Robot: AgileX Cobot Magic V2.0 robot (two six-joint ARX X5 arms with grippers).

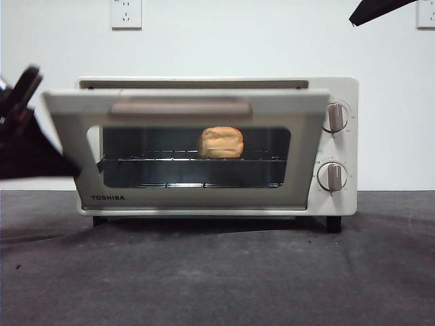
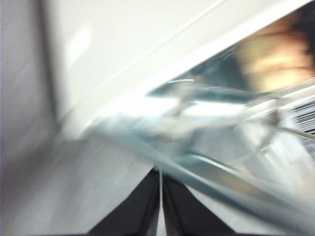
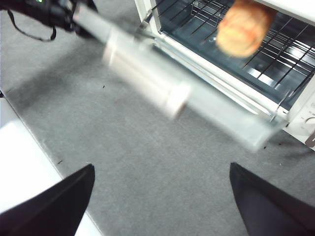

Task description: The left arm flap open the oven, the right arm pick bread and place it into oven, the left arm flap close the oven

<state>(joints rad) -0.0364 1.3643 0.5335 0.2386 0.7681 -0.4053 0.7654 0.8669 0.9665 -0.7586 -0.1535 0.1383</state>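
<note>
The cream-white oven (image 1: pixel 333 88) stands in the middle of the table. Its door (image 1: pixel 190 193) is tilted partway between open and shut and looks motion-blurred, as does the beige handle (image 1: pixel 180 106). The bread (image 1: pixel 221 142) sits on the wire rack inside, also seen in the right wrist view (image 3: pixel 243 27). My left gripper (image 1: pixel 20 95) is at the door's left end with its jaws shut and nothing between them (image 2: pixel 160 177). My right gripper (image 3: pixel 161 169) hangs open over the mat in front of the oven, holding nothing, and shows only as a black tip (image 1: pixel 380 10).
Two round knobs (image 1: pixel 335 117) sit on the oven's right side. A grey mat (image 1: pixel 217 272) covers the table in front. A white table edge (image 3: pixel 19 162) lies beside the mat. Wall sockets (image 1: pixel 126 13) are behind.
</note>
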